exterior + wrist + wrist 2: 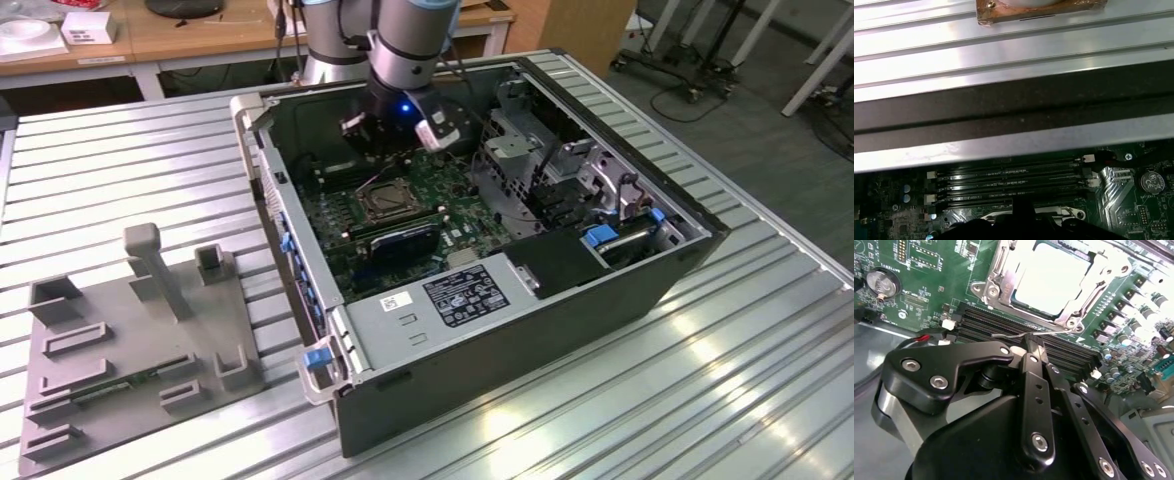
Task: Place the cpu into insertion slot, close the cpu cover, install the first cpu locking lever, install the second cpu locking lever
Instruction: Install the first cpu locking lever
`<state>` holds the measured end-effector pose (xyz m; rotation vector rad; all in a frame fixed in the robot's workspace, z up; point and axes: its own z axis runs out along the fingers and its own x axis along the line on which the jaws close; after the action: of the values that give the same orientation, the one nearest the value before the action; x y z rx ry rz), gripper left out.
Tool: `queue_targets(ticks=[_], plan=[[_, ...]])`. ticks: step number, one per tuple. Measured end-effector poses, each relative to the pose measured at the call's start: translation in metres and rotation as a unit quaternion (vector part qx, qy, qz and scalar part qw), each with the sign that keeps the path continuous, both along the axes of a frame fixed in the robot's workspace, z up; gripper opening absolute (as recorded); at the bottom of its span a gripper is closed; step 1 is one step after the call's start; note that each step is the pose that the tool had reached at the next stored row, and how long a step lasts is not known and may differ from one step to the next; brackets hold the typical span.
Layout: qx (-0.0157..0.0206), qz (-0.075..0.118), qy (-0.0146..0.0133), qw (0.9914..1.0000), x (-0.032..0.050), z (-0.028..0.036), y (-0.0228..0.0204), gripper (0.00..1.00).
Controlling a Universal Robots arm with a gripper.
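table [747,400]: slatted metal, carries everything
exterior view's left: grey fixture [114,322] with posts and slots, well apart from the open computer case [534,350]
case floor: green board [334,220], lying flat
insertion slot [380,200]: near the board's middle, edges parallel to the black memory slots [1004,322]
cpu [1051,280]: seated flat in the slot, pale face up; square, no long axis
cpu cover [1029,309]: down flat over the cpu, which shows through its window
in the way: memory slots lie between gripper and slot; coin battery [879,282] off to the side
lever [1009,335]: thin silvery wire, long axis along the memory slots, right at the fingertips
gripper [1035,347]: inside the case above the memory slots, fingers drawn narrow, together; grip on the lever unclear
exterior view's right: metal drive cage [534,170], blue tab [603,238]
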<state>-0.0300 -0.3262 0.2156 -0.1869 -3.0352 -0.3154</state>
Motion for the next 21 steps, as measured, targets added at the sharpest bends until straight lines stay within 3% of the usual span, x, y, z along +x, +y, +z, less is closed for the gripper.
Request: queue_targets(ticks=[12,21], plan=[[0.0000,-0.001,0.0000,1.00000,0.0046,-0.0072,-0.0034,0.11],[-0.0001,-0.001,0.0000,1.00000,0.0053,-0.0084,-0.0036,0.11]])
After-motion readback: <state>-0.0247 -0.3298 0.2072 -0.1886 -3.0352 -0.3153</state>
